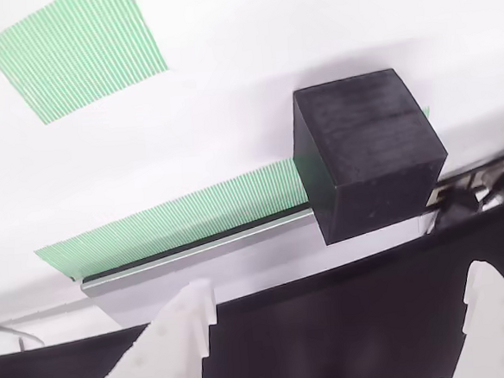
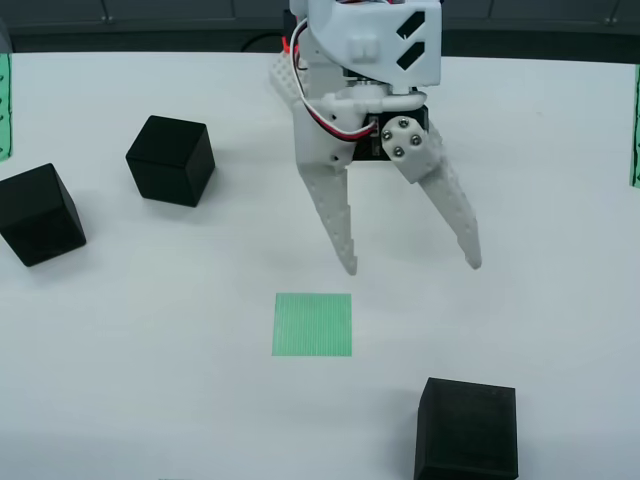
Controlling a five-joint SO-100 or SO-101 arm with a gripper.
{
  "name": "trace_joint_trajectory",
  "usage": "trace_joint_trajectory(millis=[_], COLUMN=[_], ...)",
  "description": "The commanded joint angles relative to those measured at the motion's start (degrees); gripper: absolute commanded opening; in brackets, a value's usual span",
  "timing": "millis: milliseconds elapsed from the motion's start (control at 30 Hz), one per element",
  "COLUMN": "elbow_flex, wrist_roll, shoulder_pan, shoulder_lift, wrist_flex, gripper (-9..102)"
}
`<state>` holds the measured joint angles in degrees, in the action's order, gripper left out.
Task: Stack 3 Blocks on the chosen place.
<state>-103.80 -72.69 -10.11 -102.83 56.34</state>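
View from above: white gripper (image 2: 412, 266) is hanging over the table (image 2: 560, 180) w/ fingers spread wide apart, nothing between them, not touching anything. Left fingertip (image 2: 349, 266) is sitting just above the green square patch (image 2: 313, 324) in the pic; right fingertip (image 2: 474, 262) is pointing down over bare white surface, up and right of the patch. Patch is lying bare, no cube on it.

3 black blocks, all apart from each other, none stacked. Block at far left (image 2: 39, 214) is sitting near the left edge, turned at an angle. Second block (image 2: 171, 160) is sitting just beside it, up and to the right, small gap between. Third block (image 2: 467, 429) is sitting at the bottom edge, below and right of the patch, near it but not touching. Nothing is lying between the gripper and the patch. Narrow green striped strips are showing at far left and far right edges (image 2: 635, 130) of the table.

View riding on the gripper: two white fingertips are showing at the bottom, left (image 1: 182, 332) and right (image 1: 494, 310), well apart, gap btw them holding nothing. One black block (image 1: 366, 153) is sitting at mid-right on the end of a long green striped strip (image 1: 185, 218) w/ a metal rail along its edge. Green square patch (image 1: 76, 51) is lying top left, well apart from that block, bare.
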Motion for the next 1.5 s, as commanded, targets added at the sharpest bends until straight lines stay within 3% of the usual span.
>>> trace_joint_trajectory(millis=[0,267,667,1133,1467], elbow_flex=[8.3,22.2,36.4,42.4,44.3], wrist_roll=[-3.3,-7.7,-9.7,-7.5,-5.5], shoulder_pan=[0.0,2.5,0.9,-3.4,-5.1], shoulder_lift=[5.0,19.3,35.1,44.8,47.5], wrist_flex=[2.9,0.4,-1.0,-2.5,-2.1], gripper=[38,47,46,46,35])
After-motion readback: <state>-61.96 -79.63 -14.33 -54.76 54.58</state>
